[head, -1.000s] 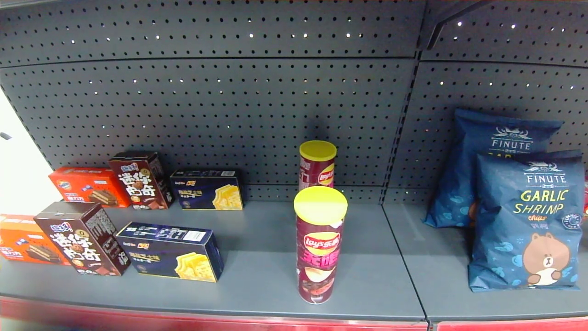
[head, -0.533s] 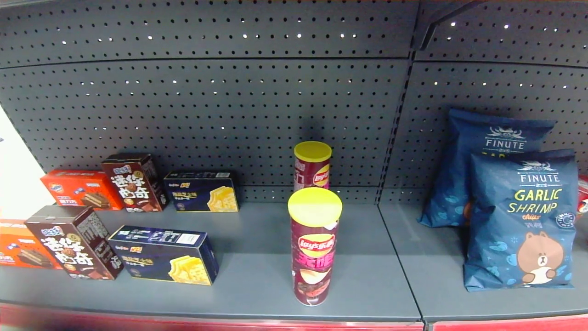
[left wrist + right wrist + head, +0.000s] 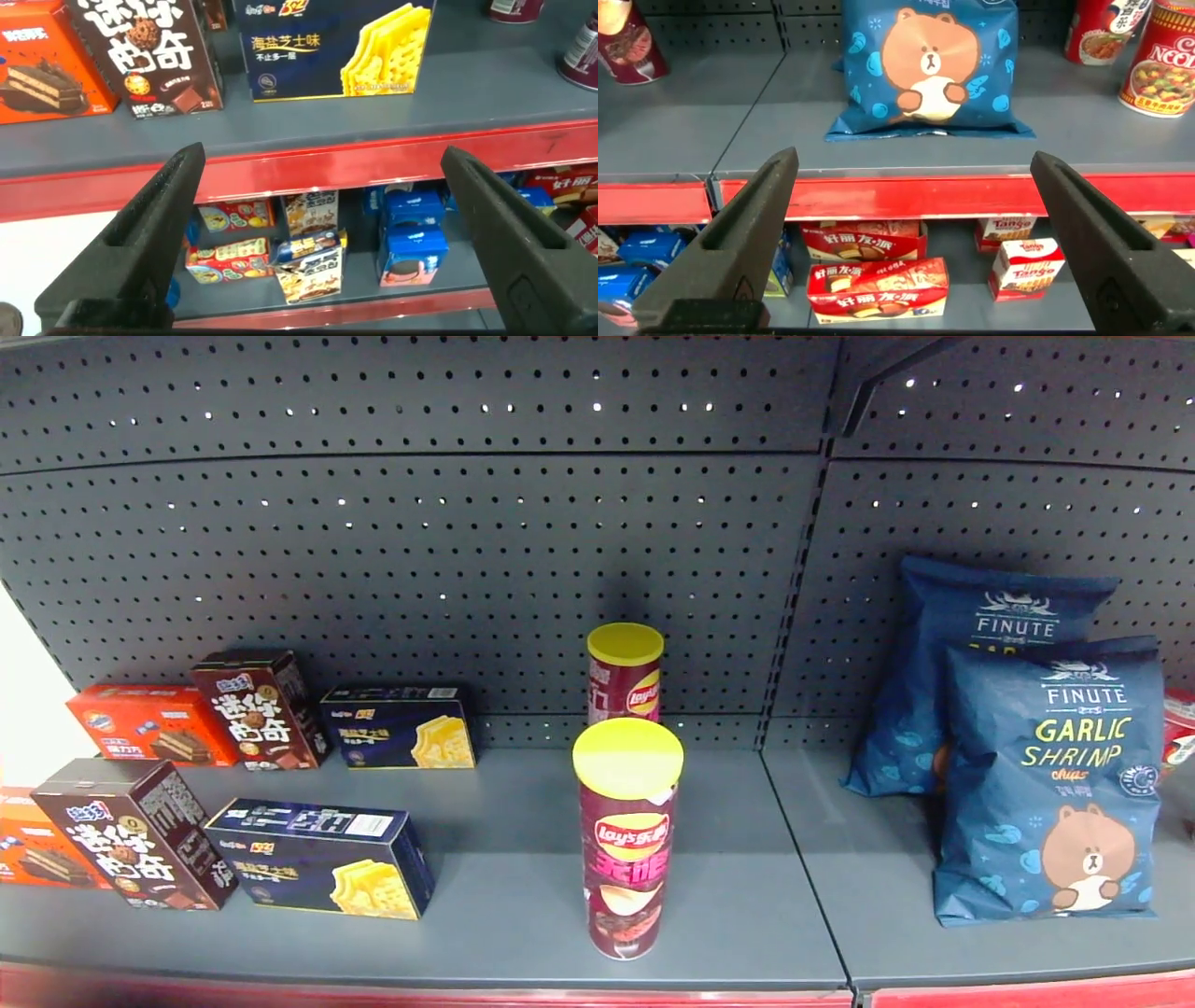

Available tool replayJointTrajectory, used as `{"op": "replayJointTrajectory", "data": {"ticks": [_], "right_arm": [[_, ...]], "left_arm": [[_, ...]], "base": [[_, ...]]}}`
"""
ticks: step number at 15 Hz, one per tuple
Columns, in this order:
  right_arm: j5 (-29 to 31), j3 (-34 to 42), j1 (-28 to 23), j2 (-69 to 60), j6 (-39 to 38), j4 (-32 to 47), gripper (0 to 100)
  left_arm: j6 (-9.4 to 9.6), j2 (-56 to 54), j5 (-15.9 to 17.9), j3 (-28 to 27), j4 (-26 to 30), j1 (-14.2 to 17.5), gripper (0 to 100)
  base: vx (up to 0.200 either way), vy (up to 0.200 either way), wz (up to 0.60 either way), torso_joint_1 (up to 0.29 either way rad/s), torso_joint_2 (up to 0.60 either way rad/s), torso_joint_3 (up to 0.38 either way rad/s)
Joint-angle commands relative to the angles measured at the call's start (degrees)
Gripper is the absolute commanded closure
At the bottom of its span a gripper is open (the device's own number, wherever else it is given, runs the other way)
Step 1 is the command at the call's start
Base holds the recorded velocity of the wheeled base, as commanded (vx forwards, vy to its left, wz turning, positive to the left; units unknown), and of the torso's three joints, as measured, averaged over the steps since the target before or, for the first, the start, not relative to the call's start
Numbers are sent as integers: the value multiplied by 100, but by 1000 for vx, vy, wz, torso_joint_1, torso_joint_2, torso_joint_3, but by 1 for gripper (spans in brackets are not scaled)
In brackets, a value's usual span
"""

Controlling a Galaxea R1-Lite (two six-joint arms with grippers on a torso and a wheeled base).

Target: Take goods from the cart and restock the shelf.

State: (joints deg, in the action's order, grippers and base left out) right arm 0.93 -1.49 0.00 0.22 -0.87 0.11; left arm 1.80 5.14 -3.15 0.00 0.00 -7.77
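Note:
Two maroon chip cans with yellow lids stand mid-shelf, one in front [image 3: 627, 840] and one behind [image 3: 625, 672]. Left of them lie navy cracker boxes [image 3: 322, 859], brown cookie boxes [image 3: 135, 835] and orange cake boxes [image 3: 149, 726]. Blue garlic shrimp chip bags [image 3: 1050, 784] lean at the right. My left gripper [image 3: 322, 154] is open and holds nothing, in front of the red shelf edge [image 3: 374, 159] below the navy box [image 3: 332, 47]. My right gripper [image 3: 915, 157] is open and holds nothing, below the front blue bag [image 3: 924, 65].
The grey shelf [image 3: 523, 896] has free room around the cans. A lower shelf holds biscuit packs [image 3: 313, 261] and red cake boxes [image 3: 878, 285]. Cup noodles [image 3: 1162, 61] stand right of the blue bag. A perforated back panel [image 3: 467, 551] closes the shelf behind.
The whole head picture has slid a little to the left, so the camera has turned right. Nothing on the shelf has moved.

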Motion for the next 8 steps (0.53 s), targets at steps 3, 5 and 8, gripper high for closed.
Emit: {"op": "replayJointTrajectory", "data": {"ticks": [3,5,8], "right_arm": [[4,-1,0,13,-1,7,0],[4,-1,0,13,-1,-2,0],[4,-1,0,13,-1,-2,0]], "left_arm": [[-5,13,-2,0,0,3,0],[22,13,16,0,0,3,0],[13,13,-2,0,0,3,0]], "base": [[0,0,0,0,0,0],[0,200,0,2,0,5],[0,67,0,1,1,4]]}}
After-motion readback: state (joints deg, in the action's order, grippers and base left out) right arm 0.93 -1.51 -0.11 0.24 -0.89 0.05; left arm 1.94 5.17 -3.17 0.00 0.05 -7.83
